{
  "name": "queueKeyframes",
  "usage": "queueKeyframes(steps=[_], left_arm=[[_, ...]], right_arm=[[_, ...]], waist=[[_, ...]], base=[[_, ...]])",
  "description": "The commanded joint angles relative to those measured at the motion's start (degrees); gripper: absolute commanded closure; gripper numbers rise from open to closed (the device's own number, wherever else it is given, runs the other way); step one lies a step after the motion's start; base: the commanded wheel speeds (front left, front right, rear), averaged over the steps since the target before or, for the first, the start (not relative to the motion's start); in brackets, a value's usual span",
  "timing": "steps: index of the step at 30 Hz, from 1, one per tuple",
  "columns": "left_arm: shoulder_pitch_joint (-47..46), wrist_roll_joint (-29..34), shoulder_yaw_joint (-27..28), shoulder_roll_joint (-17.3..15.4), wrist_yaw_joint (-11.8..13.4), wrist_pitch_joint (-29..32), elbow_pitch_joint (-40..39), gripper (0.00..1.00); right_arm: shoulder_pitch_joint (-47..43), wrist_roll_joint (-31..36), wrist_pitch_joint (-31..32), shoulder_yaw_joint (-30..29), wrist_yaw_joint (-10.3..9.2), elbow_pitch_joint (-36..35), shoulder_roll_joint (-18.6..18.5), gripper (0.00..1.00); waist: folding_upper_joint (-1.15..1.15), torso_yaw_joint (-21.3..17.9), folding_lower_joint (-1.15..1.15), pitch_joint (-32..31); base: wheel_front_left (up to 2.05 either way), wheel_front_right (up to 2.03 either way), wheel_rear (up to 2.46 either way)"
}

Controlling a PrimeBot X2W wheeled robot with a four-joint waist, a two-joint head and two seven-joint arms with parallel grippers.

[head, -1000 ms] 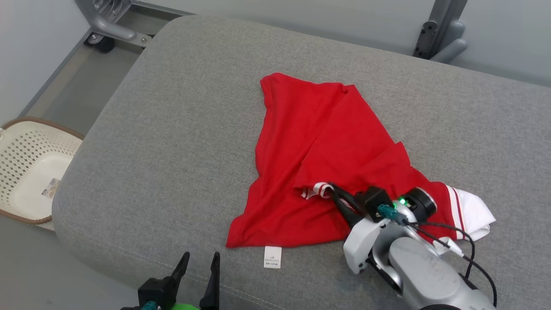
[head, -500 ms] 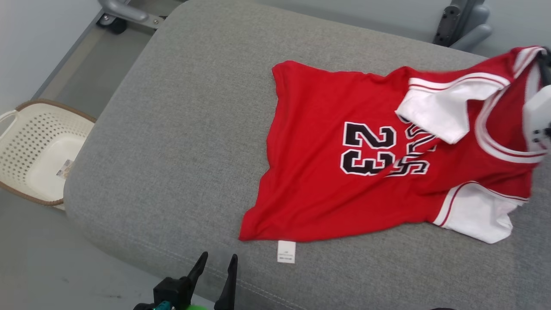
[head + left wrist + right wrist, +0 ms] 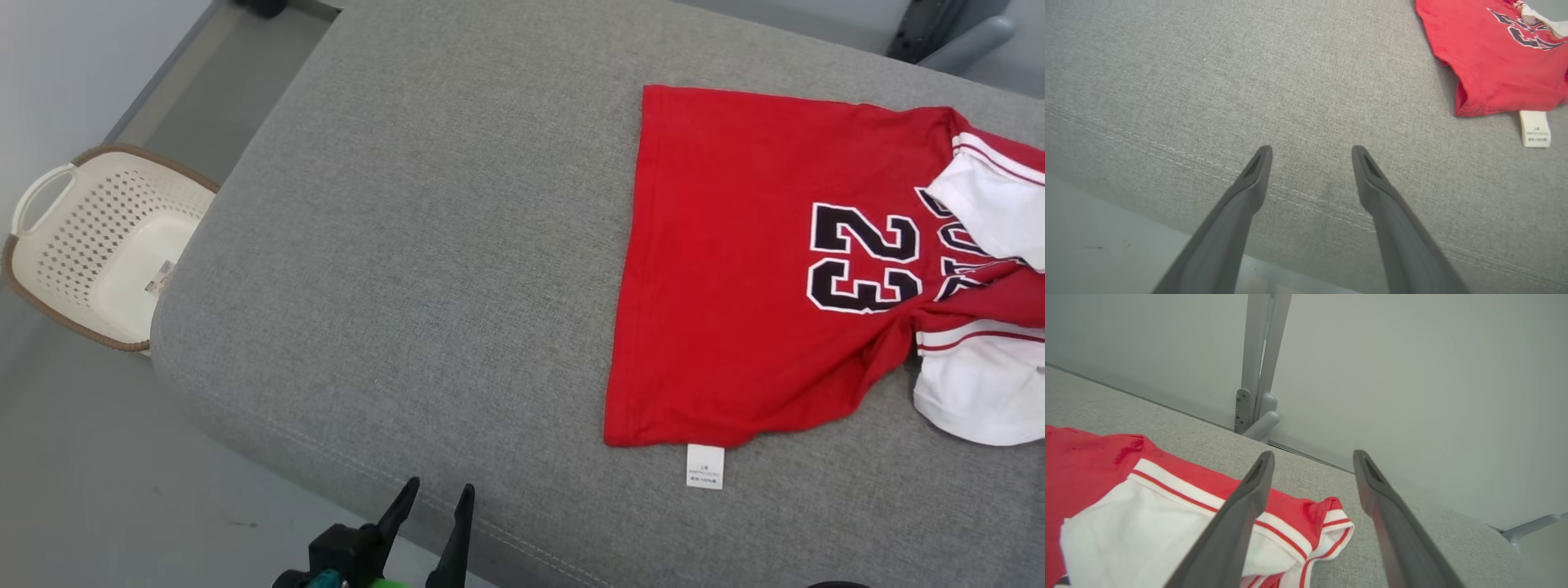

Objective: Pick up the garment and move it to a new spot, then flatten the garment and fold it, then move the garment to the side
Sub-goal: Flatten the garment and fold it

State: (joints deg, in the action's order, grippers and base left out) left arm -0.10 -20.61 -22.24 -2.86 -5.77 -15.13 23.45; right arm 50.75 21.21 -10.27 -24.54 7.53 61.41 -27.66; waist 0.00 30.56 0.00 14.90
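Flipped open and released, the garment lies number-up near the mattress's far edge; our right end effector spreads empty, left end effector open too, so flattening's next.

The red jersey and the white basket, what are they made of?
The red jersey looks like soft knitted cloth, maybe polyester or cotton. It is matte, and it wrinkles and folds over itself. The basket looks like smooth cream plastic, with neat moulded rows of holes and a brown rim.
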Motion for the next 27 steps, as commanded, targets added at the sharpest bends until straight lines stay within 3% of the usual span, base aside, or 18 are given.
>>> queueKeyframes(steps=[1, 7, 14, 21, 27], left_arm=[[-1.2, 0.5, 0.4, -0.1, 0.3, 0.0, -0.4, 0.00], [-1.9, 2.1, 3.0, -0.1, 0.8, 0.0, -0.7, 0.00], [-0.9, 3.0, 5.9, -0.1, 0.4, 0.0, -0.9, 0.00], [-0.1, 2.7, 7.2, -0.1, 0.6, 0.0, -0.9, 0.00], [0.1, 2.5, 7.8, -0.1, 0.5, 0.0, -0.6, 0.00]], right_arm=[[-0.8, 0.4, -0.9, -0.1, -0.09, -0.1, 0.7, 0.00], [-3.8, -1.0, -4.9, 3.7, -0.09, -1.0, 8.3, 0.00], [-16.9, -14.0, -4.9, 13.1, -0.09, -16.9, 15.9, 0.00], [-29.0, -23.9, -4.9, 19.6, -0.09, -24.1, 16.5, 0.00], [-32.3, -26.7, -4.9, 22.4, -0.09, -22.6, 15.4, 0.00]], waist=[[0.00, -2.8, 0.00, -1.3], [0.00, -8.9, 0.00, -4.4], [0.00, -15.8, 0.00, -7.5], [0.00, -20.0, 0.00, -8.1], [0.00, -20.2, 0.00, -7.1]], base=[[0.00, 0.00, 0.00], [0.00, 0.00, 0.00], [0.00, 0.00, 0.00], [0.00, 0.00, 0.00], [0.00, 0.00, 0.00]])
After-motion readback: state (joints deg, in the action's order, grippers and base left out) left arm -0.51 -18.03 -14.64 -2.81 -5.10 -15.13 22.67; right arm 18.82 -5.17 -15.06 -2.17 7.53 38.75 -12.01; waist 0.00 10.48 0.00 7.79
